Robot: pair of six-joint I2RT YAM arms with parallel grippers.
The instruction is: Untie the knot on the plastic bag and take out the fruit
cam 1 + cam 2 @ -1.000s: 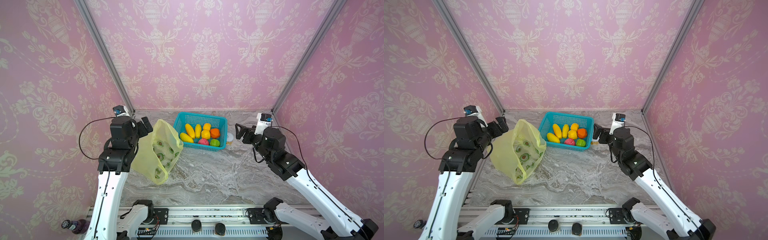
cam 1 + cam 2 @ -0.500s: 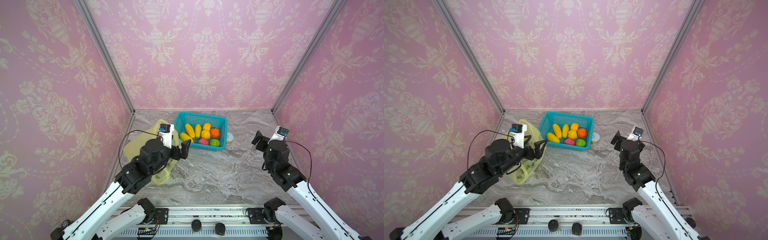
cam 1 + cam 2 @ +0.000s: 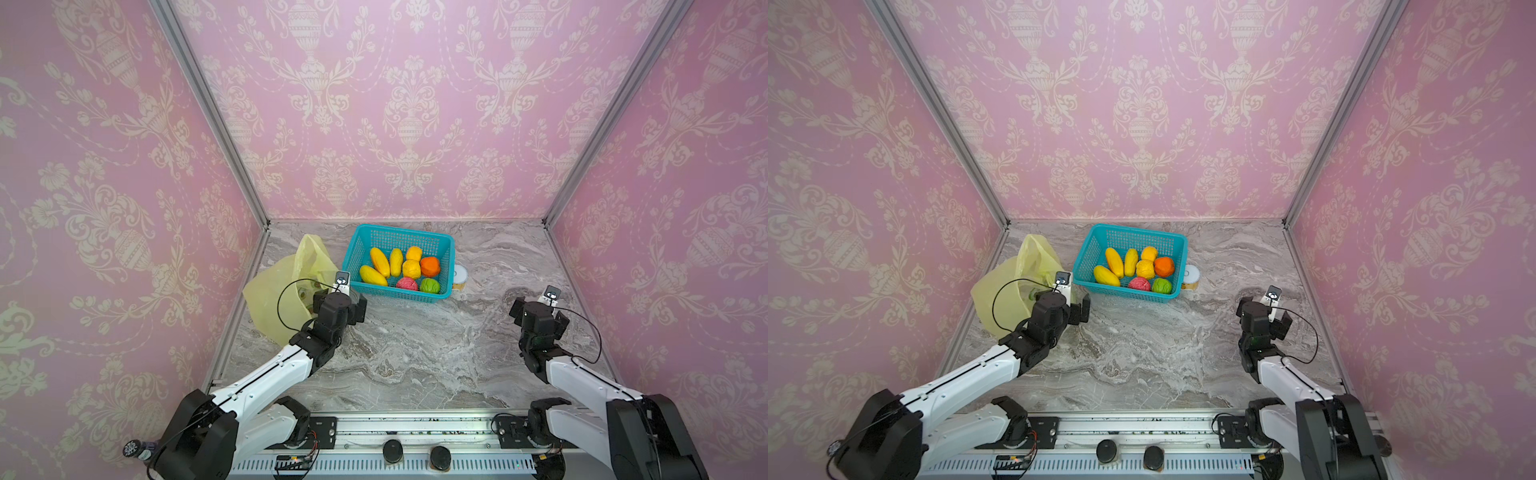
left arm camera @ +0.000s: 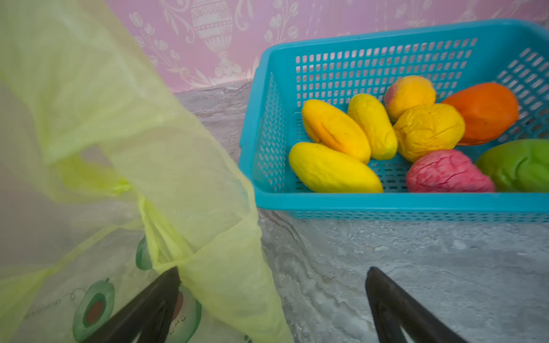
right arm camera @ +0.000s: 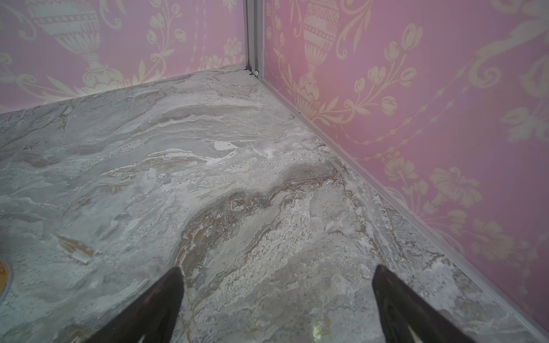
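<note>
Task looks done or v. near it, by my read; the thin translucent yellow-green plastic bag [image 3: 282, 291] w/ avocado prints lies slumped on the grey marbled tabletop [image 3: 415, 345] by the left wall, just beside the teal mesh plastic basket [image 3: 401, 235]; its handle strips [image 4: 98, 178] hang loose as an open loop in the left wrist view, and I see no knot in them from any cam, so the untie step reads as finished; the fruit [image 3: 410, 269], eight toy pcs (three long yellow, two round yellow-orange, one orange, one bumpy pink-red, one green), all sits inside the basket, none on the table; the left gripper [image 3: 340, 302] is low over the marble btwn bag and the basket's near corner, jaws spread wide w/ nothing btwn them; the right gripper [image 3: 539, 315] is well apart on the right side over bare marble, jaws equally wide and empty; a small round pull-tab can [image 3: 460, 276] stands just beside the basket's right wall, not part of the job; what's left, as I judge it: only a check that the bag is empty, since its film is bunched and partly behind the left arm, so I can't fully rule out a piece inside.
</note>
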